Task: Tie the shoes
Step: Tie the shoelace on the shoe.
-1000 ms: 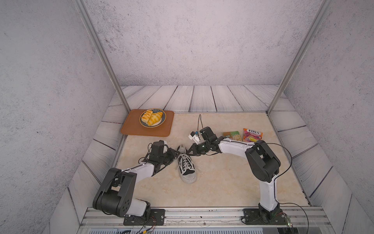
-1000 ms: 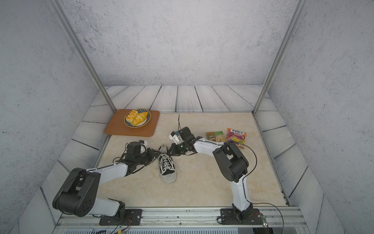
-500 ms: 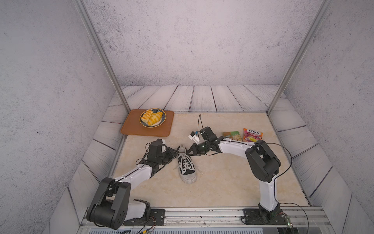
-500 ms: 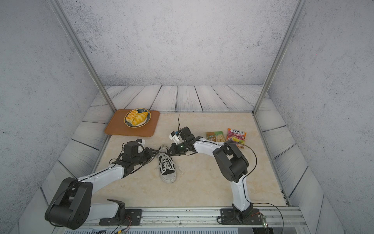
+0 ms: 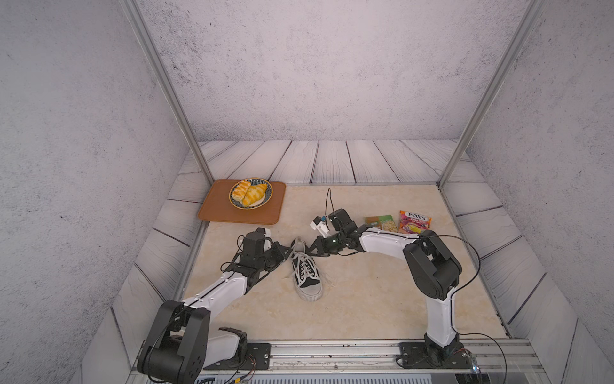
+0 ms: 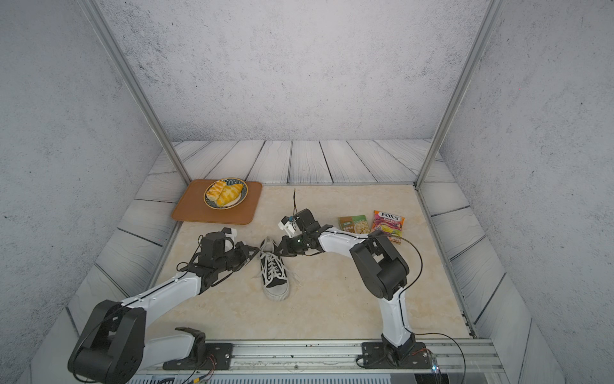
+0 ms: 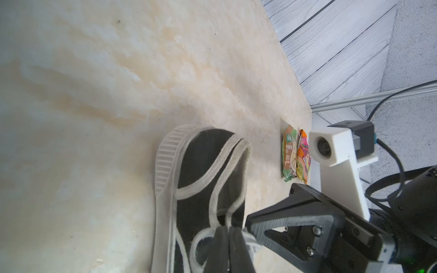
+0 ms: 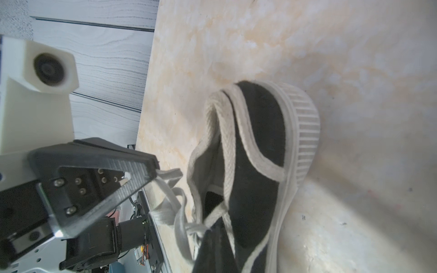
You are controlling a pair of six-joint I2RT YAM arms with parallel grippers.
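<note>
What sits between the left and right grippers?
The sneaker's heel end, with laces running to the left gripper and right gripper; both top views show it.

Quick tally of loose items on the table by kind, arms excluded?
Sneaker: 1
Snack packets: 2
Pastries: 2
Plate: 1
Tray: 1
Total: 7

On the tabletop [image 5: 365,299] the shoe [image 5: 306,272] lies near the middle, a tray [image 5: 216,212] bearing a plate [image 5: 269,192] behind it to the left, two packets [image 5: 382,223] behind it to the right.
</note>
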